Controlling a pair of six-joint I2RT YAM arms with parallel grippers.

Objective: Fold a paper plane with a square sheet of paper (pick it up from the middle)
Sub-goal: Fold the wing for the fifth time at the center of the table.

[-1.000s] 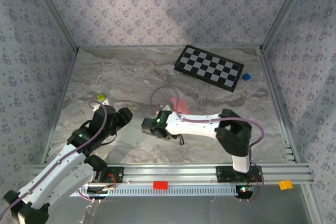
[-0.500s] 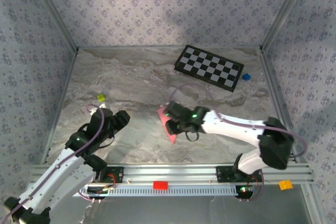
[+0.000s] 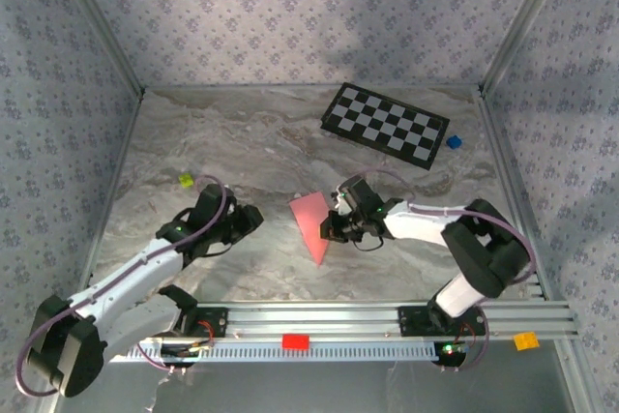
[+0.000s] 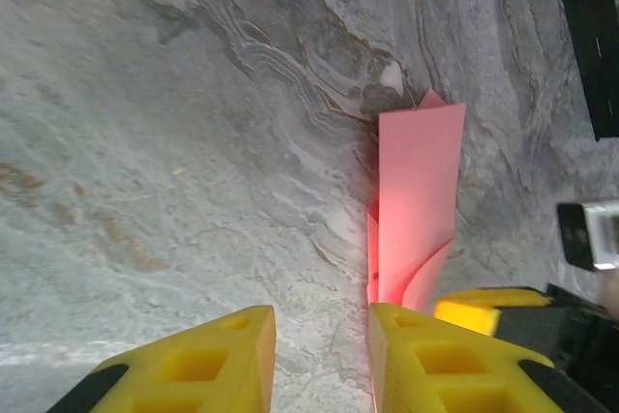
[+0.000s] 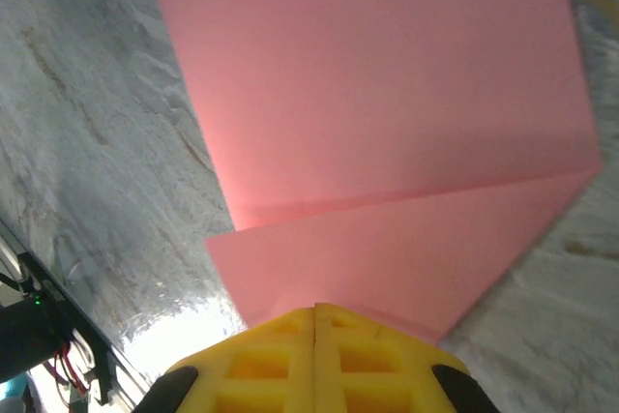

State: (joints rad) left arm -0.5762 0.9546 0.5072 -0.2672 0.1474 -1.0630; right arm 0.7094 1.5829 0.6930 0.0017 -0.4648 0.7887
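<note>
Fold in progress: the pointed, part-folded paper [image 3: 311, 222] lies mid-frame in the top view — right gripper [image 5: 315, 324] pressed together at its right edge, left gripper [image 4: 319, 340] parted, empty — next, likely pin and crease.

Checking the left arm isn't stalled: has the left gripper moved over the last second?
Yes. The left gripper has shifted right, away from the small yellow-green block and closer to the pink paper.

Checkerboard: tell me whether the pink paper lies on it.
No, the pink paper lies on the bare table, apart from the checkerboard.
</note>
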